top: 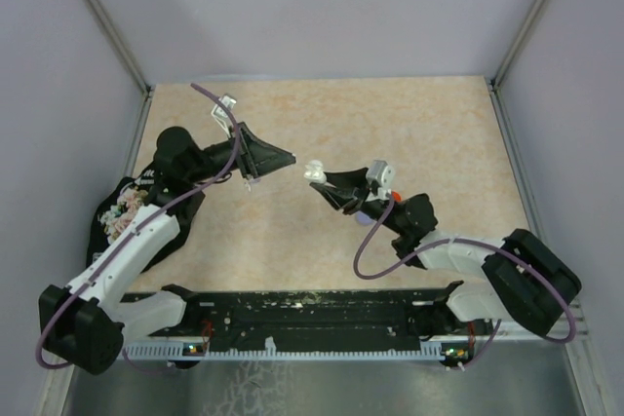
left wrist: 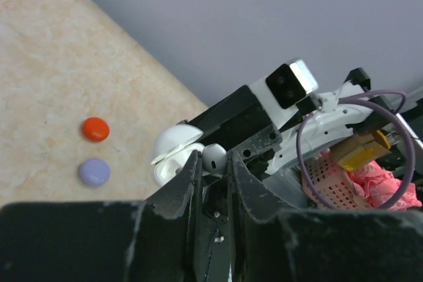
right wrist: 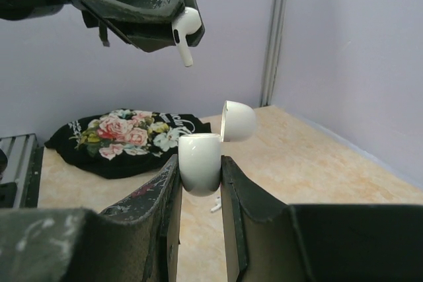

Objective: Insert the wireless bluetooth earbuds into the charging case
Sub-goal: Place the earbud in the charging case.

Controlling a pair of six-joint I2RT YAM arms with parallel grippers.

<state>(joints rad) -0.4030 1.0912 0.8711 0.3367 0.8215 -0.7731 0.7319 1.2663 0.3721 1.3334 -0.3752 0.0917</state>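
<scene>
My left gripper (left wrist: 213, 160) is shut on a white earbud (left wrist: 214, 157), head up at the fingertips. In the right wrist view this earbud (right wrist: 184, 34) hangs stem down, above and slightly left of the charging case and well apart from it. My right gripper (right wrist: 199, 164) is shut on the white charging case (right wrist: 199, 162), held upright with its lid (right wrist: 238, 121) hinged open. The open case (left wrist: 173, 153) sits just left of the earbud in the left wrist view. Overhead, the left gripper (top: 289, 158) and right gripper (top: 318, 175) face each other above mid-table. A second white earbud (right wrist: 215, 207) lies on the table below the case.
A small red disc (left wrist: 95, 129) and a lilac disc (left wrist: 94, 172) lie on the table near the right arm. A black floral pouch (right wrist: 125, 140) rests at the table's left edge (top: 127, 207). A pink mesh basket (left wrist: 330, 177) shows behind the right arm.
</scene>
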